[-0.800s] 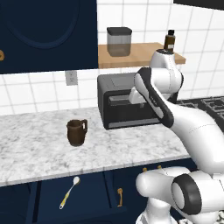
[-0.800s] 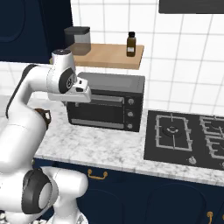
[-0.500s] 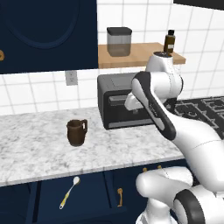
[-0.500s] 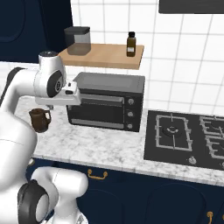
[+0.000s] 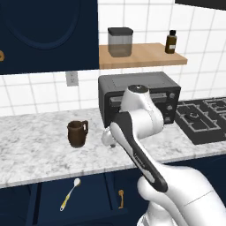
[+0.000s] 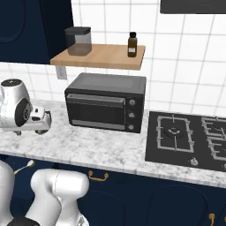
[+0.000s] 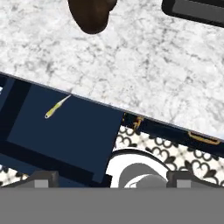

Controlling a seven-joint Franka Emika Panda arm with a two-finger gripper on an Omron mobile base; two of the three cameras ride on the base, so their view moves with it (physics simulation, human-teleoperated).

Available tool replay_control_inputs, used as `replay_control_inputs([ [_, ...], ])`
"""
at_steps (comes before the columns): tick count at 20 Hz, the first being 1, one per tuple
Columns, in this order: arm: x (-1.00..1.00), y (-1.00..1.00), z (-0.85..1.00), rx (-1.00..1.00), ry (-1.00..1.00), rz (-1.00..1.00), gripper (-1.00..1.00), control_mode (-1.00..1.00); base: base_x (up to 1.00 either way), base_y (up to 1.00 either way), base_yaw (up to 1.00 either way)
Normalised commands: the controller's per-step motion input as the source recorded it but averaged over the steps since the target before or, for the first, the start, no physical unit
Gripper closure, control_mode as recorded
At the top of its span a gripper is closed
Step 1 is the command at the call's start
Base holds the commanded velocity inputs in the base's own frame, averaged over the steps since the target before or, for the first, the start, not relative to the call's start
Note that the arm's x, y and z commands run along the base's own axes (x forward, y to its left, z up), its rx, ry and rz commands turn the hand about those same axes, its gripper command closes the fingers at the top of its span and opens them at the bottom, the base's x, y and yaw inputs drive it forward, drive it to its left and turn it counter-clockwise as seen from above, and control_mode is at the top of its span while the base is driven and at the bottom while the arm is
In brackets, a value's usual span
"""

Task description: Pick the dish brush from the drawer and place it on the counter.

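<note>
The pincer (image 7: 109,179), jaws apart and empty, has swung left toward the mug (image 5: 77,133), above the open drawer (image 5: 84,198).

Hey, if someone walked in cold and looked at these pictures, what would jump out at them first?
Probably the white arm, bent over the marble counter with its end effector open above the pulled-out navy drawer. Next, the thin yellow dish brush lying alone in that drawer, below the counter edge. Then the brown mug on the counter, left of the black toaster oven.
</note>
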Motion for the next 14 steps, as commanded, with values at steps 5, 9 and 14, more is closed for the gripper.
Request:
replay_control_inputs([
  [5, -0.21, 1.00, -0.61, 0.00, 0.02, 0.00, -1.00, -1.00, 0.00, 0.00, 0.00],
  [9, -0.16, 1.00, -0.63, 0.00, 0.04, 0.00, -1.00, -1.00, 0.00, 0.00, 0.00],
  [14, -0.28, 0.78, -0.56, 0.00, 0.10, 0.00, -1.00, -1.00, 0.00, 0.00, 0.00],
])
